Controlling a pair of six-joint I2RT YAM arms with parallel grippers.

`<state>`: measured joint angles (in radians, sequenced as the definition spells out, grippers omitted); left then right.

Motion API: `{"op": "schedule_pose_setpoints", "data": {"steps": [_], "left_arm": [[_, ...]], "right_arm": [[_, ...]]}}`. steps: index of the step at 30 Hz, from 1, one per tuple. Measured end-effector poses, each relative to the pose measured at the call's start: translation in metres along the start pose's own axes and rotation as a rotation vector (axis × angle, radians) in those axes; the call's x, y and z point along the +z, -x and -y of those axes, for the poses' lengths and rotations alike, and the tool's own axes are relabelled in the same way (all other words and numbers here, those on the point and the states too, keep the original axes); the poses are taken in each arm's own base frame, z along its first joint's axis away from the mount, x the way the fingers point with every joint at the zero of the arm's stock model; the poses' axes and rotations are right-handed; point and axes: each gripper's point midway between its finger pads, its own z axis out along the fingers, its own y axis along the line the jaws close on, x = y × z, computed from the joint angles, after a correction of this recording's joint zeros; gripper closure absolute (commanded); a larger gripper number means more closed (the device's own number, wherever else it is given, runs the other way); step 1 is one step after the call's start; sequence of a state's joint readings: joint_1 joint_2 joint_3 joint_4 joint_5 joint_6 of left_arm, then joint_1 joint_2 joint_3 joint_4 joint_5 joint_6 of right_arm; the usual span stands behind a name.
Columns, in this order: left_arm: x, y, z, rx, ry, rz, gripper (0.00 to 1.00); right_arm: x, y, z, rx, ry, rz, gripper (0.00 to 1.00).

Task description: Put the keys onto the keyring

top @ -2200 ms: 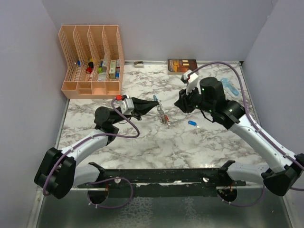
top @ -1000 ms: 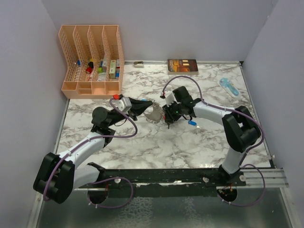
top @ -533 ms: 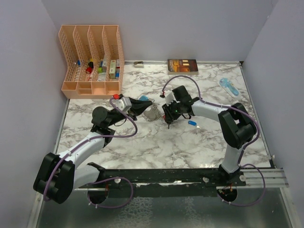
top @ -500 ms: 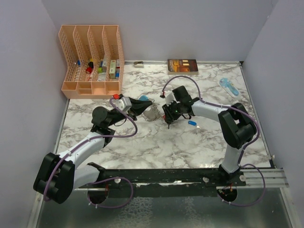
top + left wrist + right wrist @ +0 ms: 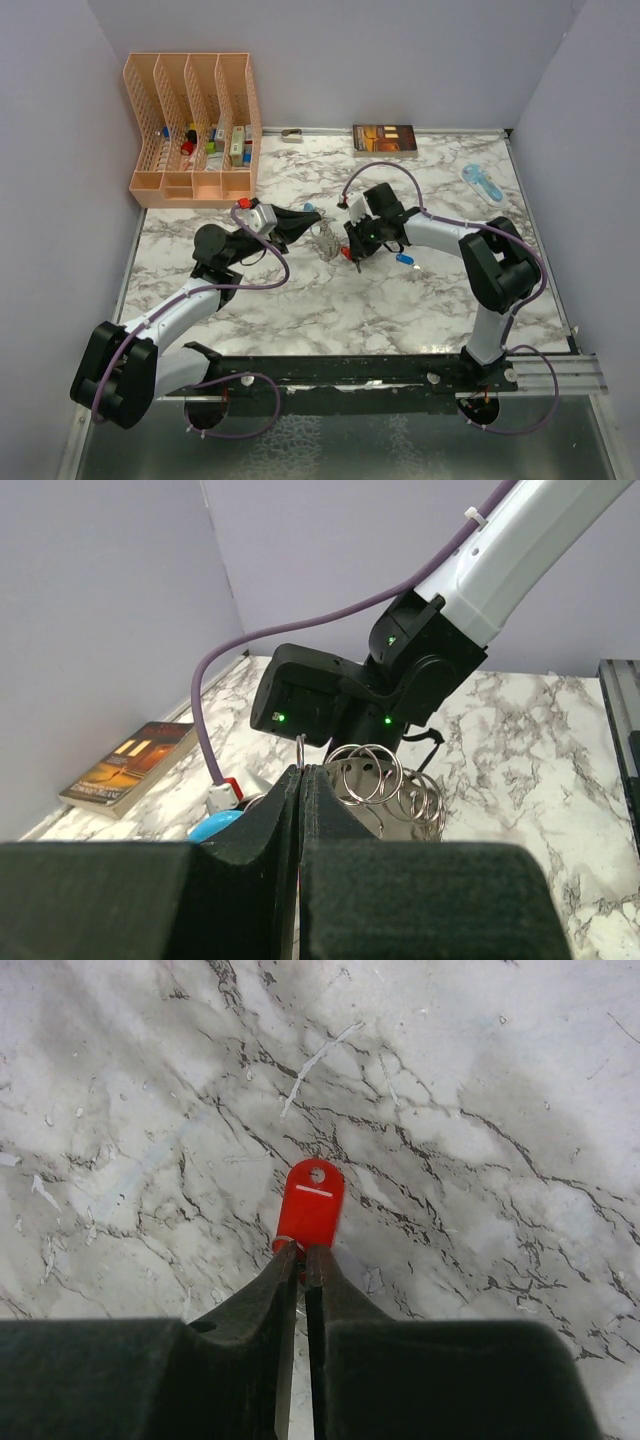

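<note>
My left gripper (image 5: pixel 308 222) is shut on one ring of the keyring (image 5: pixel 325 241), a bunch of grey metal rings, and holds it at table centre. In the left wrist view the pinched ring (image 5: pixel 299 750) sticks up between my jaws, the other rings (image 5: pixel 385 780) hang to the right and the light-blue strap (image 5: pixel 215 825) shows on the left. My right gripper (image 5: pixel 350 250) is down at the table top, below the keyring, shut on the red key (image 5: pixel 312 1200); its tag juts past my fingertips over the marble. The dark blue key (image 5: pixel 405 259) lies on the table to the right.
A peach desk organiser (image 5: pixel 190 130) with small items stands at the back left. A book (image 5: pixel 384 138) lies at the back centre. A pale-blue see-through object (image 5: pixel 483 182) lies at the back right. The right arm's wrist (image 5: pixel 340 695) is close in front of the left wrist camera.
My right arm came down from the back right to the table top and now holds the red key there. The left gripper stayed shut on the ring, shifting slightly.
</note>
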<state>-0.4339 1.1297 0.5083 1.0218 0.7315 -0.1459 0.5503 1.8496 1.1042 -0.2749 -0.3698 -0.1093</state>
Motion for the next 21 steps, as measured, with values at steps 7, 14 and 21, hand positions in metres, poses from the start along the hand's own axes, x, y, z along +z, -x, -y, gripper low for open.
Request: {"op": "schedule_pose_setpoints", "data": {"steps": [7, 14, 21], "left_arm": [[0.0, -0.001, 0.0, 0.005, 0.0, -0.002, 1.0], [0.0, -0.002, -0.001, 0.006, 0.002, -0.006, 1.0], [0.0, -0.004, -0.001, 0.003, 0.002, -0.009, 1.0]], "right_arm": [[-0.001, 0.001, -0.001, 0.01, 0.001, 0.005, 0.99], [-0.028, 0.015, -0.009, 0.015, -0.015, 0.067, 0.99], [-0.056, 0.034, -0.018, 0.012, -0.027, 0.15, 0.99]]}}
